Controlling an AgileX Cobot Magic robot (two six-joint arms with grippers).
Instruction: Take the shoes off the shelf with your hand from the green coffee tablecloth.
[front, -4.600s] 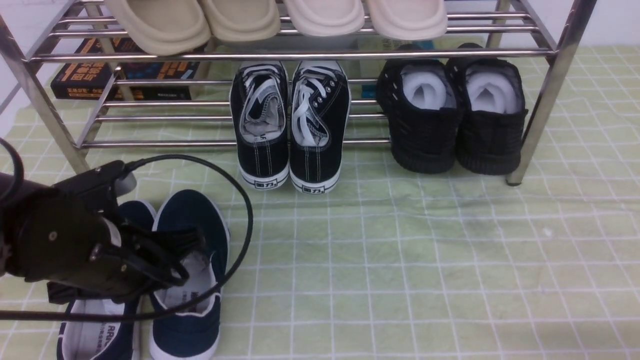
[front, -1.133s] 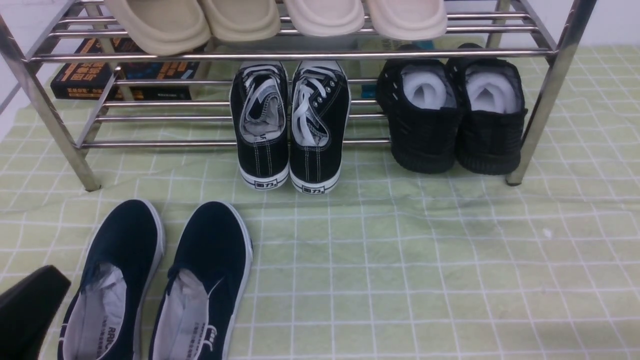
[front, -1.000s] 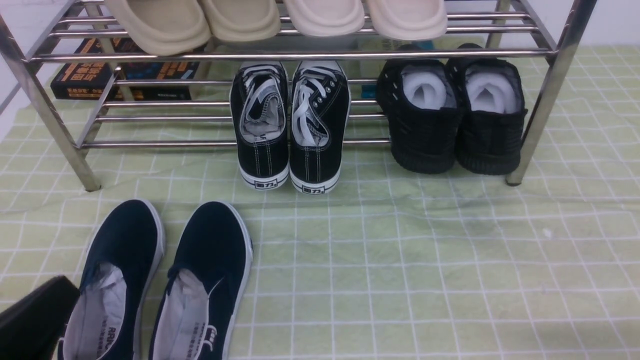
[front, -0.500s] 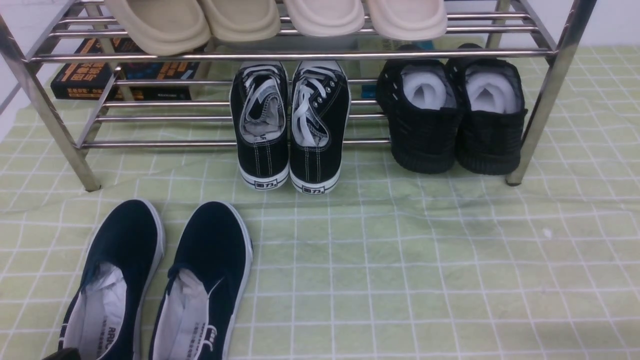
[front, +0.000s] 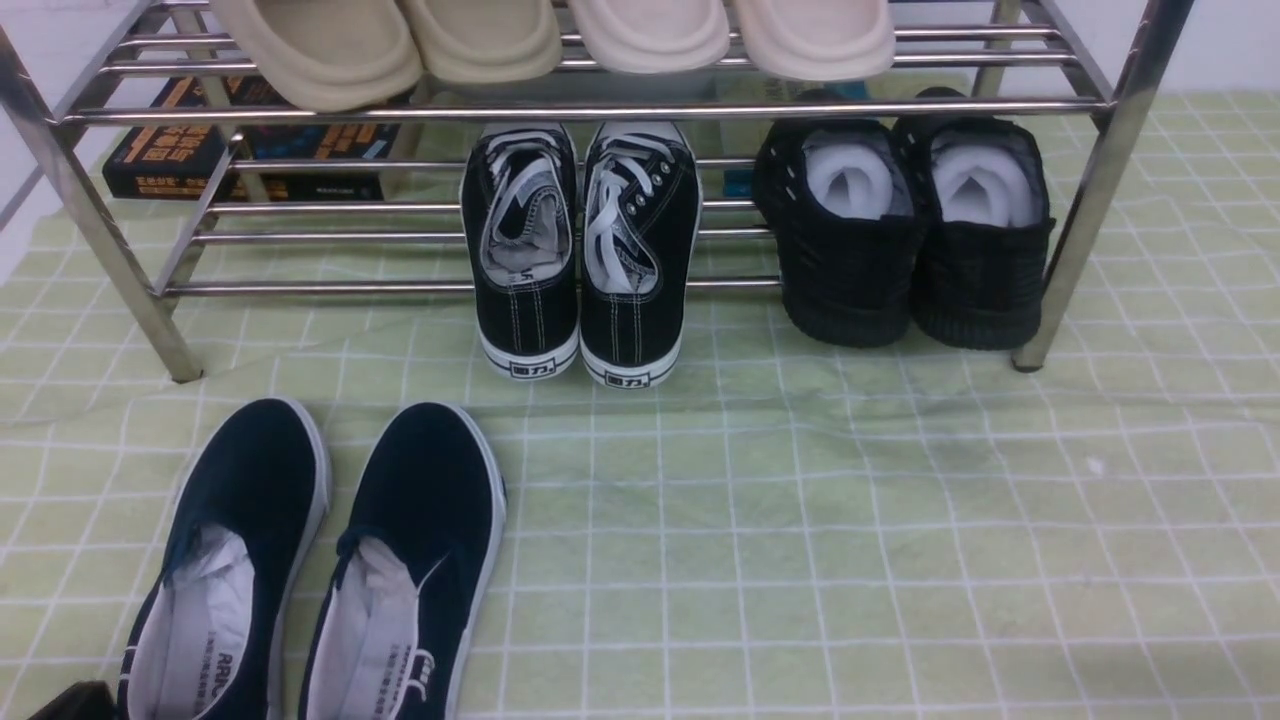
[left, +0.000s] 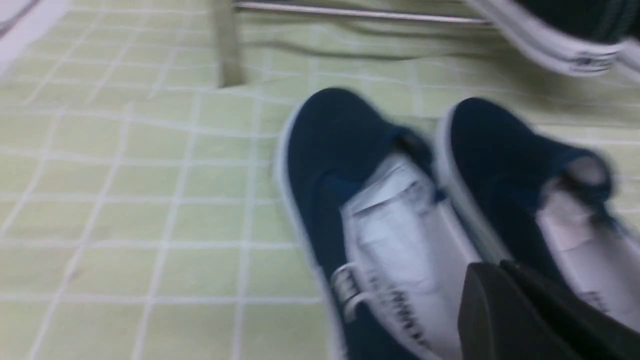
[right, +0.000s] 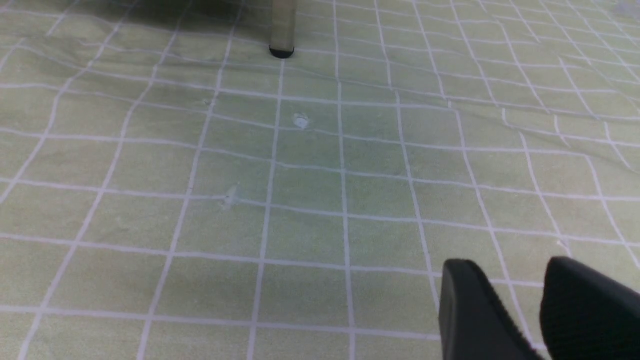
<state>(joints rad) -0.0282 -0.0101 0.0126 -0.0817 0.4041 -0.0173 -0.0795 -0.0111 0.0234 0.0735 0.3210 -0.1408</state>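
Navy white-soled shoes (front: 320, 560); pale green, white-gridded tablecloth (front: 850, 540)

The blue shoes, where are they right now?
In the front view the blue shoes lie side by side on the green cloth at the robot's near left, off the shelf, in front of its left leg.

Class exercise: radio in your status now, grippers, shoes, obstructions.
Left gripper shut, holding nothing. Right gripper open, over bare tablecloth. Navy shoes off the shelf, side by side on cloth. Nothing in the way.
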